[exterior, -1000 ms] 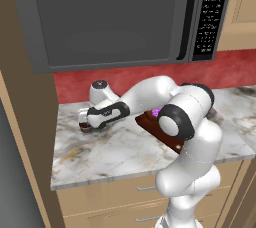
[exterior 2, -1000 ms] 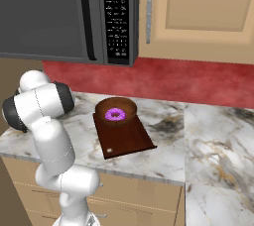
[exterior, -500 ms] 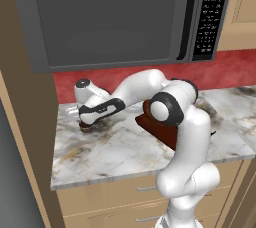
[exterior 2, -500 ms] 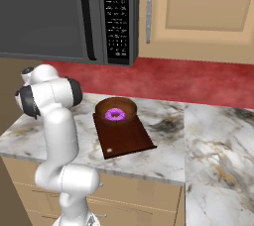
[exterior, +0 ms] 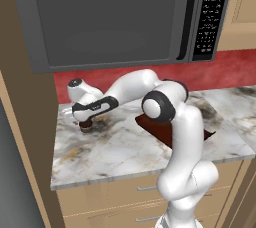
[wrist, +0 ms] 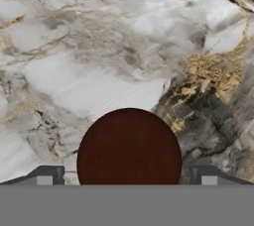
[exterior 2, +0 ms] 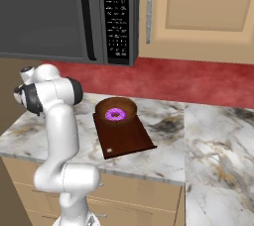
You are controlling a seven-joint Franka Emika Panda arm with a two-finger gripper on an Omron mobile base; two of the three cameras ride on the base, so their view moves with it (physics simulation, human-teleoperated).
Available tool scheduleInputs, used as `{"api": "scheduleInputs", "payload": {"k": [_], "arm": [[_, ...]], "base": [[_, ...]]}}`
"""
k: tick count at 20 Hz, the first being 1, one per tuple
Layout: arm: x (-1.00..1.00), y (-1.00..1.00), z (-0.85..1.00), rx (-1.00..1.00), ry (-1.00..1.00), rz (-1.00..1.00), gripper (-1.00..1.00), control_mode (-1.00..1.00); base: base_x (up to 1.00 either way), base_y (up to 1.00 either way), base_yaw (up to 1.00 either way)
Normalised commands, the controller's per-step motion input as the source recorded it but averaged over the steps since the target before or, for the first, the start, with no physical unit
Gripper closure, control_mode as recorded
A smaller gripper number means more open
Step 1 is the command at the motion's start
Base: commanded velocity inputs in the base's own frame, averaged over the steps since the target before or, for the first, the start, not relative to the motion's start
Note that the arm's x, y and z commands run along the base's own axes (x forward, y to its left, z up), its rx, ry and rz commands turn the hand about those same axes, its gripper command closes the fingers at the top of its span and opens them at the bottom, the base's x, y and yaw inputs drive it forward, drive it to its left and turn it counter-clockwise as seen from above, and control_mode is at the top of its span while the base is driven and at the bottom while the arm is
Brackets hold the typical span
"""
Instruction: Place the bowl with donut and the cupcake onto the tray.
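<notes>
Two dark fingertips [wrist: 44,176] of the gripper [wrist: 127,180] are standing wide, straddling the tiny dark-brown round-topped cupcake [wrist: 129,146] on the marble counter [wrist: 99,46]. Ideally it's staying centred and sinking lower before squeezing; the reddish-brown rectangular tray [exterior 2: 126,138] is waiting well apart.

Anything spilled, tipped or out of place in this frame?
Nothing stands out. The bowl with the donut sits upright on the tray; the cupcake stands upright on the counter between the open pincer tips.

Both base views look down across the same counter [exterior 2: 163,145] from opposite sides; hand view hovers close
</notes>
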Motion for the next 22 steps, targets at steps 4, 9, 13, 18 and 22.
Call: {"api": "scheduleInputs", "payload": {"k": [4, 9, 13, 18, 22], "arm": [[-0.05, -0.01, -0.12, 0.00, 0.05, -0.02, -1.00, -1.00], [0.00, -0.03, -0.29, -0.02, 0.00, 0.00, -1.00, -1.00], [0.00, -0.06, -0.35, -0.04, 0.00, 0.00, -1.00, -1.00], [-0.02, -0.03, -0.24, -0.01, 0.01, 0.00, -1.00, -1.00], [-0.11, -0.12, -0.23, 0.00, 0.00, 0.00, -1.00, -1.00]], "base": [[0.00, 0.00, 0.00], [0.00, 0.00, 0.00], [0.00, 0.00, 0.00], [0.00, 0.00, 0.00], [0.00, 0.00, 0.00]]}}
